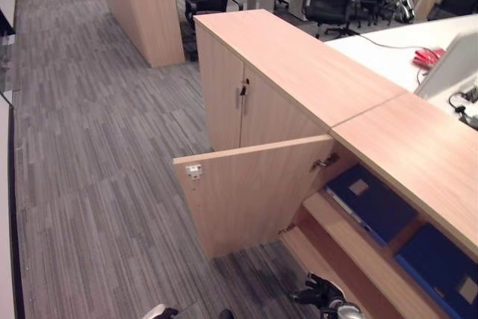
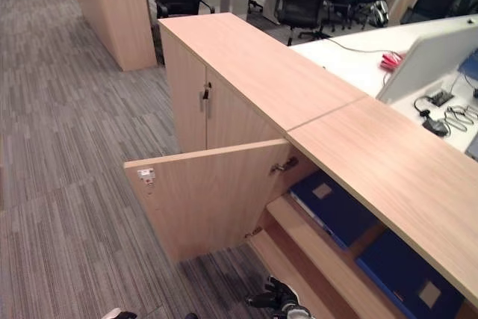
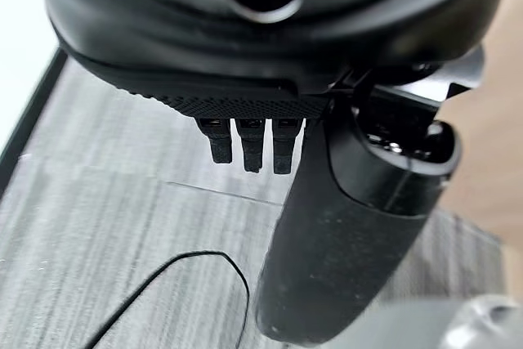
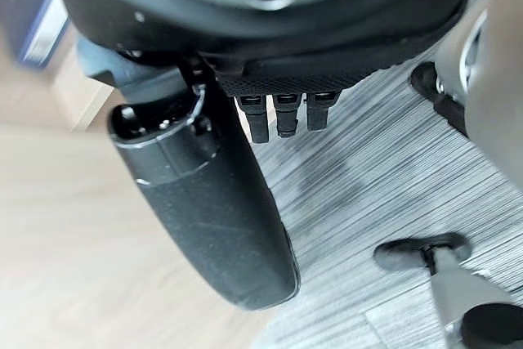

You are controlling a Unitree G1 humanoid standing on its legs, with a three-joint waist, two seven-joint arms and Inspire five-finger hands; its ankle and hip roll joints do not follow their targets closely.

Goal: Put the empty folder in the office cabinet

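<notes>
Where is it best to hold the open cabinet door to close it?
Judging by its pose, take the open door at its free outer edge, by the latch plate, coming from the carpet side; the hinge sits at the opposite end, so that edge swings easiest.

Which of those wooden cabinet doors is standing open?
The nearest door, swung out over the carpet, is open and shows blue folders lying on the shelf inside. The doors beyond it, with dark handles at their seam, are shut flush.

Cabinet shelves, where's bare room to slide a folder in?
Upper shelf: bare wood between the open door and the first blue folder. Bottom shelf below looks bare. Crowded farther right, where a second blue folder lies.
</notes>
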